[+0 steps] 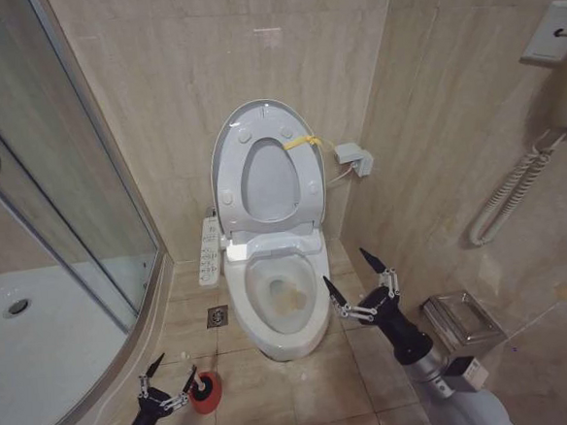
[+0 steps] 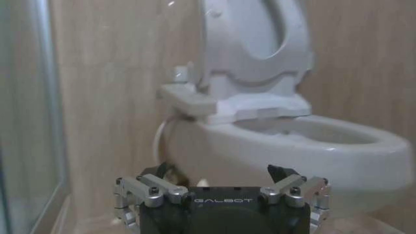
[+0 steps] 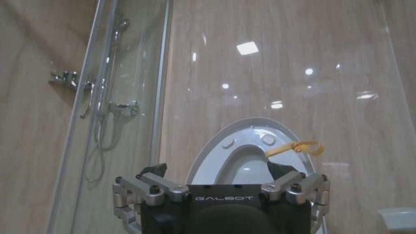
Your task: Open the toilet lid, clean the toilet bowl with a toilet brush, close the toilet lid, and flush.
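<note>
**Operator:** Two grippers, both spread wide, both empty? Location of each?

**Technician:** Confirmed. Left gripper [image 1: 176, 366] low, at 7 o'clock of the toilet bowl [image 1: 255, 331], just beside the red holder cup [image 1: 206, 393] and not touching it. Right gripper [image 1: 346, 268] at 3 o'clock of the bowl, close to the rim, holding nothing. Toilet lid [image 1: 257, 115] upright at 12 o'clock, yellow strap [image 1: 303, 141] at its rim. Toilet brush: inside the cup, handle standing up out of it.

**Operator:** Risks from here?

**Technician:** Likely three. Tipping or pushing away the light cup with a finger on approach. Closing beside the slim handle, not around it. Clipping the bowl rim with the nearby right fingers.

**Operator:** Differences between views?

**Technician:** Head view: stain inside the bowl, cup, both arms. Left wrist view: bowl [image 2: 364, 156] side-on, no stain. Right wrist view: lid [image 3: 224, 146] underside with bumpers, strap [image 3: 295, 146], shower fittings [image 3: 120, 105].
</note>
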